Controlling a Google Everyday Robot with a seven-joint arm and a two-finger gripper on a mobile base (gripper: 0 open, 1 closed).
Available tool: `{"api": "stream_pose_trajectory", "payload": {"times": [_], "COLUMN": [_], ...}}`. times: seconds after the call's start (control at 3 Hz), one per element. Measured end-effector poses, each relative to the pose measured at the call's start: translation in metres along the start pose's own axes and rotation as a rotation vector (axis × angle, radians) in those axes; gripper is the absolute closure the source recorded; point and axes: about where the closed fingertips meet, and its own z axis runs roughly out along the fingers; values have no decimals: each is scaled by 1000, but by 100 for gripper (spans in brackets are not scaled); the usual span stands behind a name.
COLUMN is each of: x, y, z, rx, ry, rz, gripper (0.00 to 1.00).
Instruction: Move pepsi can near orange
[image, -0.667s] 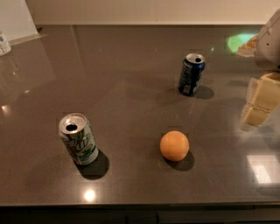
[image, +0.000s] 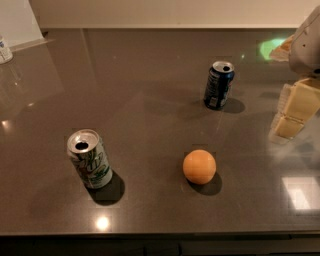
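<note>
The pepsi can (image: 219, 84), dark navy with a silver opened top, stands upright on the dark grey countertop (image: 150, 115), right of centre toward the back. The orange (image: 199, 166) sits in front of it, nearer the front edge, about a can's height away. My gripper (image: 295, 112) is at the right edge of the view, pale yellow fingers pointing down, well to the right of the pepsi can and holding nothing that I can see.
A white-and-green can (image: 89, 158) with a silver opened top stands upright at the front left. A white object (image: 5, 49) sits at the far left edge. A green light spot (image: 270, 47) glows at the back right.
The gripper has shifted slightly left. The cans and the orange have not moved.
</note>
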Motion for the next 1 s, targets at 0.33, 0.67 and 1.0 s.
{"api": "stream_pose_trajectory", "payload": {"times": [0.33, 0.67, 1.0], "x": [-9, -18, -32], "y": [-25, -56, -84], "z": [5, 20, 39], "rx": [24, 36, 37], "ry": [-66, -164, -257], "rz": [65, 155, 213], "gripper": [0, 0, 0]}}
